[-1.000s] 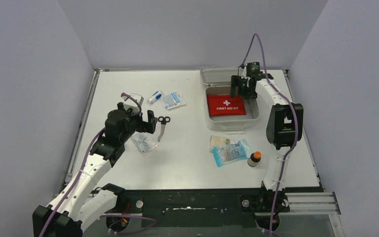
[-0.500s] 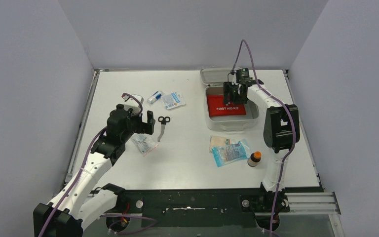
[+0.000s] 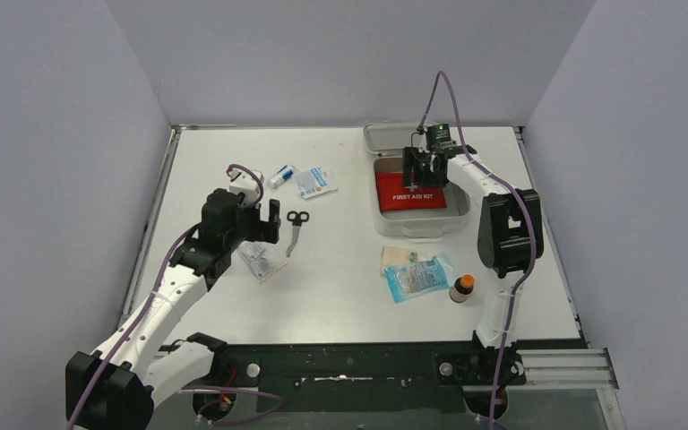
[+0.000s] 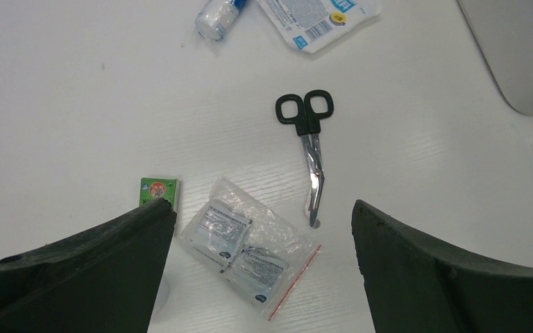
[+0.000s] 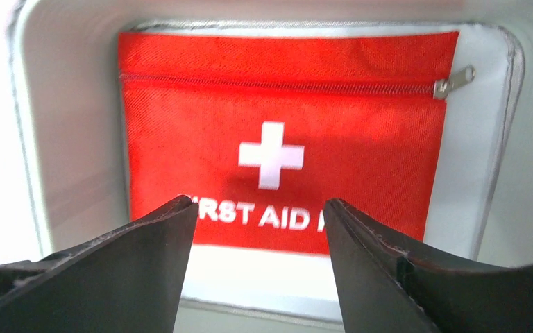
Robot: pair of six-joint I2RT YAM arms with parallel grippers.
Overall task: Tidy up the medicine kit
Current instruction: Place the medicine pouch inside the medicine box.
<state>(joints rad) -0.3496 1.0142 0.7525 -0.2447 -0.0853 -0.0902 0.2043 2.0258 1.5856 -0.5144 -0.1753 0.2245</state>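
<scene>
The medicine kit [image 3: 423,226], a pale grey-white box with its lid [image 3: 389,137] open at the back, stands at the back right. A red First Aid Kit pouch [image 3: 409,193] lies flat inside it. My right gripper [image 3: 419,175] hovers open and empty over the pouch [image 5: 284,104], inside the box walls [image 5: 33,139]; its jaws [image 5: 258,208] stand apart. My left gripper [image 3: 269,224] is open and empty above a clear zip bag of sachets [image 4: 250,246] on the table, with its jaws on either side of the bag [image 3: 262,258].
Black-handled scissors [image 4: 309,139] lie just beyond the bag, with a small green box [image 4: 158,191] at its left. A bandage roll [image 3: 279,176] and a blue-white packet [image 3: 314,182] lie farther back. Blue packets [image 3: 418,273] and an orange-capped bottle [image 3: 462,288] lie before the kit.
My right gripper has moved left from the box's back right corner to over the red pouch. My left arm has shifted slightly, still above the zip bag.
</scene>
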